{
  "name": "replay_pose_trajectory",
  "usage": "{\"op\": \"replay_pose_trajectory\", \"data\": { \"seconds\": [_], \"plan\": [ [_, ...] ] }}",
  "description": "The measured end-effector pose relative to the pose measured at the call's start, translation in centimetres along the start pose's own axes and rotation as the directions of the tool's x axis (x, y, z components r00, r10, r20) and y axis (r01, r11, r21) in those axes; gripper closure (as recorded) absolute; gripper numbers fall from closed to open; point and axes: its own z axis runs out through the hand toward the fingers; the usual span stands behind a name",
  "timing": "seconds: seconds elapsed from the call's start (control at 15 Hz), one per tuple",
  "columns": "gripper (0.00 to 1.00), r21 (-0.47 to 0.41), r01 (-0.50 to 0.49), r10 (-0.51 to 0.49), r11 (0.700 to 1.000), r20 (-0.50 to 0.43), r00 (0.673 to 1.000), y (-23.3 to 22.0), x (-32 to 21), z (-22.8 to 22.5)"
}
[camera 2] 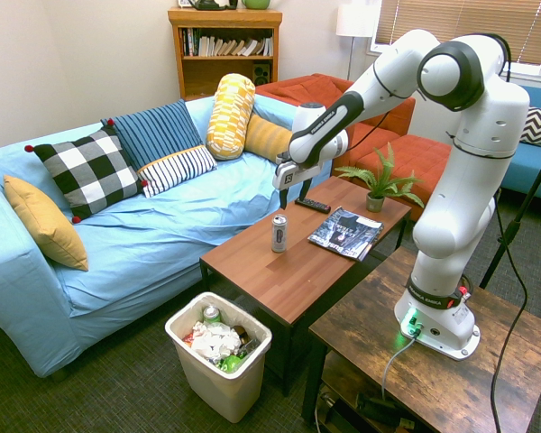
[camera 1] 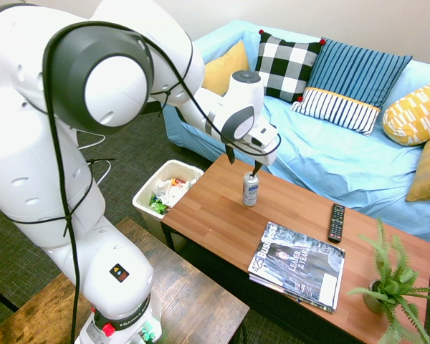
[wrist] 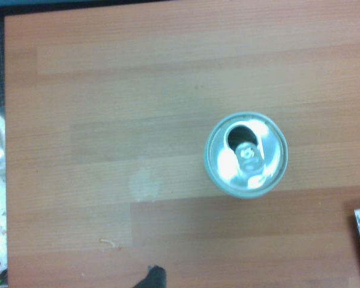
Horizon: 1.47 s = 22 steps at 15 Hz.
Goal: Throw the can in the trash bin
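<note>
1. The can [camera 1: 250,189] stands upright on the wooden counter [camera 1: 222,222], near the end closest to the trash bin [camera 1: 165,195]; nothing has been lifted yet.
2. The claw [camera 1: 241,164] hangs just above the can with its fingers spread apart, grasping nothing; the wrist view shows the can's opened top [wrist: 245,154] below it.
3. Judged from this, only the approach is done. Lowering, gripping, carrying over the counter edge and dropping the can into the bin, which sits on the floor holding crumpled paper, all remain.

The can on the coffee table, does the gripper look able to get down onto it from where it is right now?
Probably yes. The gripper hangs open just above the can, which stands upright and alone; the magazine and remote lie clear of it.
</note>
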Motion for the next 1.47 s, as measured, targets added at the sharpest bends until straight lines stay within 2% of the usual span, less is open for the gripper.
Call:
{"op": "replay_pose_trajectory", "data": {
  "seconds": [0.53, 1.13, 1.47],
  "plan": [
    [0.00, -0.022, 0.009, -0.008, 1.000, 0.039, 0.999, -3.1, 2.2, 4.5],
    [0.00, -0.067, -0.075, 0.080, 0.995, 0.072, 0.994, -4.6, 4.6, 11.0],
    [0.00, -0.085, -0.103, 0.110, 0.991, 0.084, 0.990, -4.6, 5.0, 13.0]
  ]
}}
